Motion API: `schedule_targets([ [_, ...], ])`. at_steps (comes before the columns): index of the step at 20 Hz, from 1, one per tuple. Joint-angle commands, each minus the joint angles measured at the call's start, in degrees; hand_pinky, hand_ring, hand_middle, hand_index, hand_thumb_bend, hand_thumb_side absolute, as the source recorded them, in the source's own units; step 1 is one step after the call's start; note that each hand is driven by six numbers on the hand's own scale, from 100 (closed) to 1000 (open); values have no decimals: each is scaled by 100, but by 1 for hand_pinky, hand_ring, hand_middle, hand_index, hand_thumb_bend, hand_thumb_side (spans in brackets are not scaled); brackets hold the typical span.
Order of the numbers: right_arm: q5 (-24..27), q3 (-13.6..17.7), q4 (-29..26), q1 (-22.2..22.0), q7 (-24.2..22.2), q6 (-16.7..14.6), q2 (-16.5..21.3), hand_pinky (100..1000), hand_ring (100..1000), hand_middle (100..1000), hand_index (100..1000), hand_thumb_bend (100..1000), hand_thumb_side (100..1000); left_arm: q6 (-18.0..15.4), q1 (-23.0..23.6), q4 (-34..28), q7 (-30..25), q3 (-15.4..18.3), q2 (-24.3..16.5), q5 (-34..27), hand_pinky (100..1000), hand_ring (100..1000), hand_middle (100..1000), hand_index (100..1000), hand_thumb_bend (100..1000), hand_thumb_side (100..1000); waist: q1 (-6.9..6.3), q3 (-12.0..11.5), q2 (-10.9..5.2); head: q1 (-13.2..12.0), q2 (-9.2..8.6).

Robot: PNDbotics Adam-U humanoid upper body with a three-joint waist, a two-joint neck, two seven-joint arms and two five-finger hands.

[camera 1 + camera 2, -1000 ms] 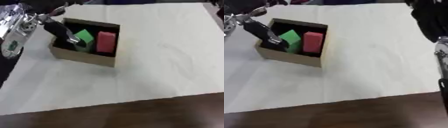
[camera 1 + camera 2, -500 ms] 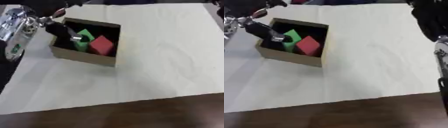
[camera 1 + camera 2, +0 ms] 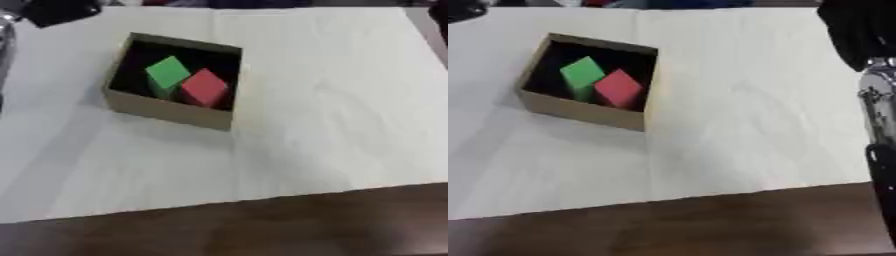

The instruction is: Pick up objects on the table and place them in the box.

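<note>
Box [image 3: 166, 111] on white sheet [image 3: 332, 100] holds green block [image 3: 167, 73], red block [image 3: 205, 86] touching; left hand [image 3: 61, 11] blurred, grasp unclear.

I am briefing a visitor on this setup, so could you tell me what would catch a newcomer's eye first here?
The eye goes first to the open cardboard box at the upper left of the white cloth. Inside it a green block and a red block sit side by side. A black and silver arm runs down the right edge of the right eye view.
</note>
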State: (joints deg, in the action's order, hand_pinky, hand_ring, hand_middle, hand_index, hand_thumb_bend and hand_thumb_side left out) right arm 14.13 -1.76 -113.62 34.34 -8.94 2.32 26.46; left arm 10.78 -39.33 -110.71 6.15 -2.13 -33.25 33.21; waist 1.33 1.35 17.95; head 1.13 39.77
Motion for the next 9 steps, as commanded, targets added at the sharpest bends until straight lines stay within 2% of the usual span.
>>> schedule_targets([
  [1, 223, 56, -98, 124, 80, -206, 52, 1000, 865, 894, 1000, 100, 992, 108, 186, -373, 1334, 402, -148, -1248, 540, 730, 710, 871, 266, 1000, 15, -29, -148, 21, 35],
  [5, 589, 57, -98, 175, 236, -611, 14, 1000, 881, 906, 1000, 100, 989, -539, 709, -388, 2632, 744, -93, -2194, 552, 724, 706, 877, 250, 1000, 41, -85, -201, 12, 104],
  [9, 875, 63, -98, 203, 339, -1184, 26, 994, 886, 906, 1000, 100, 937, -1160, 1421, -389, 3298, 965, 28, -2379, 548, 720, 705, 884, 329, 1000, 60, -133, -250, 31, 133],
])
